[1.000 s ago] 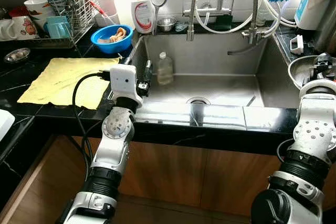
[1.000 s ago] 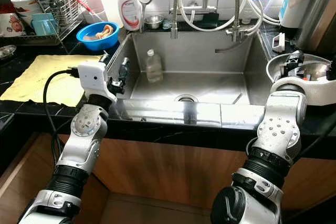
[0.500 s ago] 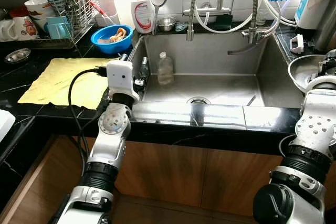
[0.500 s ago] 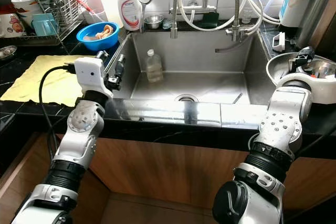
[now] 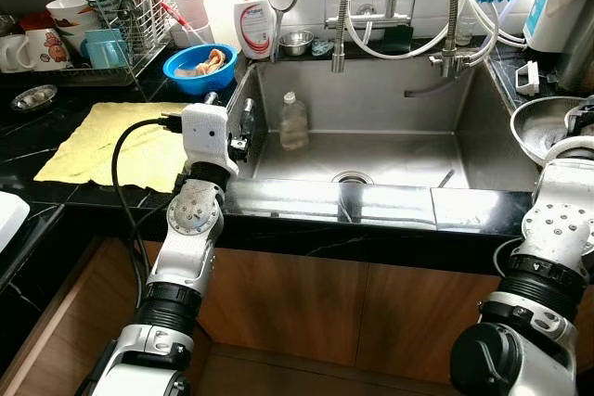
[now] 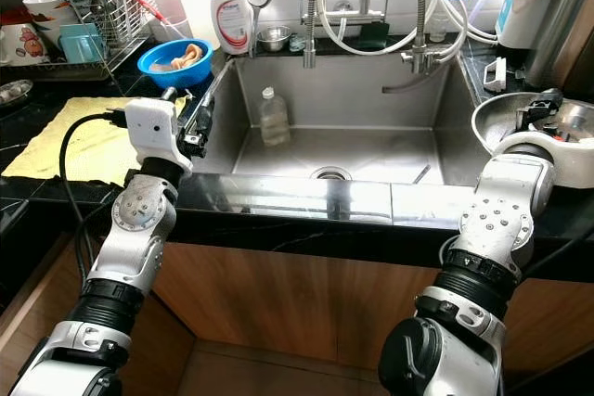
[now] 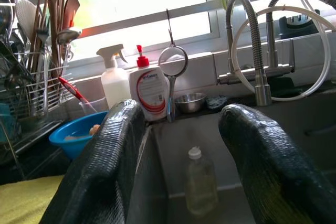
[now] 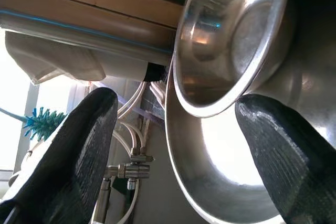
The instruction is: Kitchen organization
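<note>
- L arm raised, left gripper (image 7: 176, 166) pointing fwd, jaws spread wide, nothing held.
- R arm bent up, right gripper (image 8: 173, 145) jaws wide apart, empty.

Silver arms, textured black fingers (image 7: 105, 171)

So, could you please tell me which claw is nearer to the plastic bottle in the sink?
Left. The left claw hangs open over the sink's left edge, beside the bottle; the right claw is across the sink, at the steel bowls.

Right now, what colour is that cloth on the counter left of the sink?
The cloth is pale yellow, clearest in the left eye view.
</note>
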Controlling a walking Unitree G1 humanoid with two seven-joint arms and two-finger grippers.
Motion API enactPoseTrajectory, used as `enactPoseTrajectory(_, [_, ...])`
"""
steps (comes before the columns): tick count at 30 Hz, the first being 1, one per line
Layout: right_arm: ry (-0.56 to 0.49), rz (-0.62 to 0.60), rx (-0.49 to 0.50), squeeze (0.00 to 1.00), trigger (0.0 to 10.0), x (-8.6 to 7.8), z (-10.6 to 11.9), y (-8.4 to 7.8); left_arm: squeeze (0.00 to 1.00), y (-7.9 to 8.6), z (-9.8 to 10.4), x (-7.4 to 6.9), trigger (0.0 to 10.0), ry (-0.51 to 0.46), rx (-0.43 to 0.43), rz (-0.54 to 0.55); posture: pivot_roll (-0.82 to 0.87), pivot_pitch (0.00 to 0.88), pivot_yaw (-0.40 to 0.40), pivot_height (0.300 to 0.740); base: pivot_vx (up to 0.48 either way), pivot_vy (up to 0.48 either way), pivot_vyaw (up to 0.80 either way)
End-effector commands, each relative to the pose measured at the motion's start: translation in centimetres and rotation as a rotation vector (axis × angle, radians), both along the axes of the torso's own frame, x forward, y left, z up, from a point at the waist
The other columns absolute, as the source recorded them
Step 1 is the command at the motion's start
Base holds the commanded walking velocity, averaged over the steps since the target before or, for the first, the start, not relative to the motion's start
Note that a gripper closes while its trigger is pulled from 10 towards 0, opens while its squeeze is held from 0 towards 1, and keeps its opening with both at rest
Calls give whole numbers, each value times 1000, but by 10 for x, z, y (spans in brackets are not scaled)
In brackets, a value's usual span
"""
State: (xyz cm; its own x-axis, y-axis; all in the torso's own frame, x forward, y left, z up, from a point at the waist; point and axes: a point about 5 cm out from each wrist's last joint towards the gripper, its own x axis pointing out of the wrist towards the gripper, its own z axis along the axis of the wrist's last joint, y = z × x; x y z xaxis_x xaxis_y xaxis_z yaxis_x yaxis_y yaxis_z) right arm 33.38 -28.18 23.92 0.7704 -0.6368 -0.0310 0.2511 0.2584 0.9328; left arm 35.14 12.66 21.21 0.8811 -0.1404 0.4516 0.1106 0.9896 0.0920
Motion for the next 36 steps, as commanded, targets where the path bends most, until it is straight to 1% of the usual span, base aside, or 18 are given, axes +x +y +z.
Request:
enactPoseTrajectory(1, [28,-4,57,0,10000,2,-7,0,0,5,7,2,10000,-27,30,14,-190,0,124,740,0,0,0])
enactPoseTrajectory(7, [27,-14,82,0,10000,3,-8,1,0,8,9,3,10000,-31,36,23,-186,0,127,740,0,0,0])
enactPoseTrajectory(13, [10,-11,86,0,10000,6,-1,1,0,10,15,8,10000,-46,42,30,-186,0,130,740,0,0,0])
enactPoseTrajectory(20, [-21,-38,123,0,10000,10,5,-3,0,15,18,9,10000,-56,54,38,-183,0,139,740,0,0,0])
enactPoseTrajectory(27, [-12,-81,171,0,10000,14,6,-10,0,17,22,12,10000,-66,65,39,-181,0,143,740,0,0,0])
enactPoseTrajectory(31, [19,-102,209,0,10000,14,0,-13,0,18,23,12,10000,-69,69,39,-178,0,146,740,0,0,0])
enactPoseTrajectory(36, [8,-106,204,0,10000,16,3,-15,0,19,24,13,10000,-72,74,38,-176,0,147,740,0,0,0])
